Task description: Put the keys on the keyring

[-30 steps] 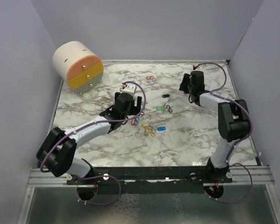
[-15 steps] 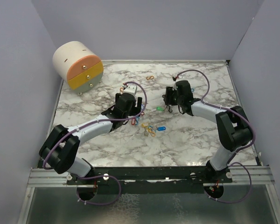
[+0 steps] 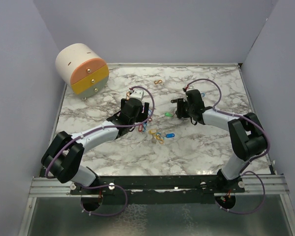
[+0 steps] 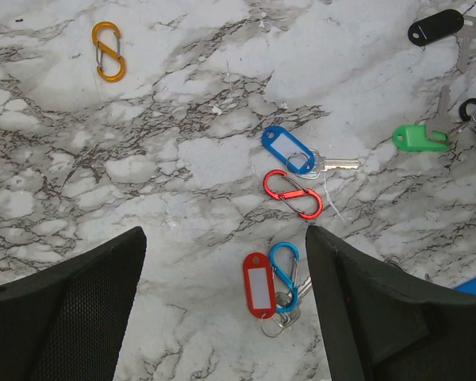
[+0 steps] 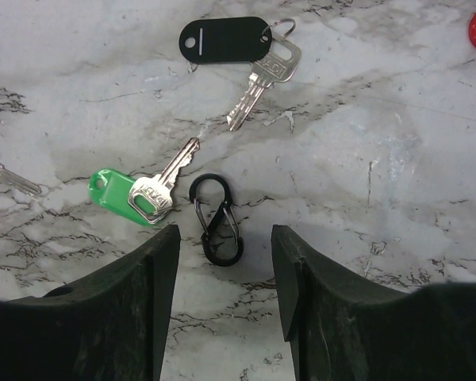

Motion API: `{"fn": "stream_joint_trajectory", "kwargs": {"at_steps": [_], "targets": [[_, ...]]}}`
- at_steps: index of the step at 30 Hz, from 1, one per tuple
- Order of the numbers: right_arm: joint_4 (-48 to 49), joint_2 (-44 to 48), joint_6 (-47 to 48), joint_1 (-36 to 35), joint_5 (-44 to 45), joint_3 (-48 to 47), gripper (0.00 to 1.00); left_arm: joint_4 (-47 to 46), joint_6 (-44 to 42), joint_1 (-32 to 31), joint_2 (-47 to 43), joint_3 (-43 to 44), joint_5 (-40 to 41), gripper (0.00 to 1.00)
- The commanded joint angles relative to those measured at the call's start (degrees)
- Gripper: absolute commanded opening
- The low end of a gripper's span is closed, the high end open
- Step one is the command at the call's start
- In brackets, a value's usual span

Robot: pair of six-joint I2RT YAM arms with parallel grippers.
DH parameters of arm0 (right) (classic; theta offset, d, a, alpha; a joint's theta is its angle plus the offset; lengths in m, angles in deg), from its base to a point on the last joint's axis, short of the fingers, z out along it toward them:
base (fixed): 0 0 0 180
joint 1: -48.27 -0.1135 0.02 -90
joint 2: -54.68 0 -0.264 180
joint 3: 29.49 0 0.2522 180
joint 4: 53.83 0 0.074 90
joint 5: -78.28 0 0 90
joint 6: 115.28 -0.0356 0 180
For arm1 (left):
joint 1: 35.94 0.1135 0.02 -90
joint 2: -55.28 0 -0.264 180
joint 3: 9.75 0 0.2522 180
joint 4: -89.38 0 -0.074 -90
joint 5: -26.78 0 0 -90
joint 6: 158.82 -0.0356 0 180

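In the left wrist view, a red-tagged key (image 4: 259, 284) lies hooked with a blue carabiner (image 4: 286, 273) between my open left gripper's (image 4: 226, 317) jaws, on the marble. A red carabiner (image 4: 293, 194) and a blue-tagged key (image 4: 290, 151) lie just beyond them. In the right wrist view, a black carabiner (image 5: 219, 219) lies just ahead of my open right gripper (image 5: 222, 317). A green-tagged key (image 5: 119, 196) lies to its left and a black-tagged key (image 5: 224, 39) farther off. Both grippers (image 3: 138, 118) (image 3: 180, 110) hover low over the table's middle.
A cream drum with orange and yellow drawers (image 3: 82, 69) stands at the back left. An orange carabiner (image 3: 158, 81) lies near the back edge. A loose pile of tags and rings (image 3: 158, 135) with a blue tag (image 3: 170, 134) lies between the arms. Purple walls enclose the table.
My right gripper has swung from the back right towards the centre and now sits over the black carabiner. The left arm has barely moved.
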Motion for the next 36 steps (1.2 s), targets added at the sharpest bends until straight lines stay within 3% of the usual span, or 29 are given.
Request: {"fn": "stream_joint_trajectory", "kwargs": {"at_steps": [1,25,33,36], "targets": [[-0.33,1.38,0.94,-0.06,0.41,1.0,0.51,0.25,0.72,0.25,-1.32,1.47,1.75,0.84],[-0.14,-4.58,1.99,-1.11,1.41,-2.43,0.49,0.63,0.64,1.01,-1.24,1.56,2.1,0.84],[-2.02,-6.22,1.78,-1.68,3.83,-3.58,0.39,0.59,0.68,1.19,-1.07,1.57,2.04,0.84],[-2.49,-6.0,1.52,-1.87,4.28,-3.3,0.31,0.52,0.66,1.2,-0.95,1.57,1.88,0.83]]}}
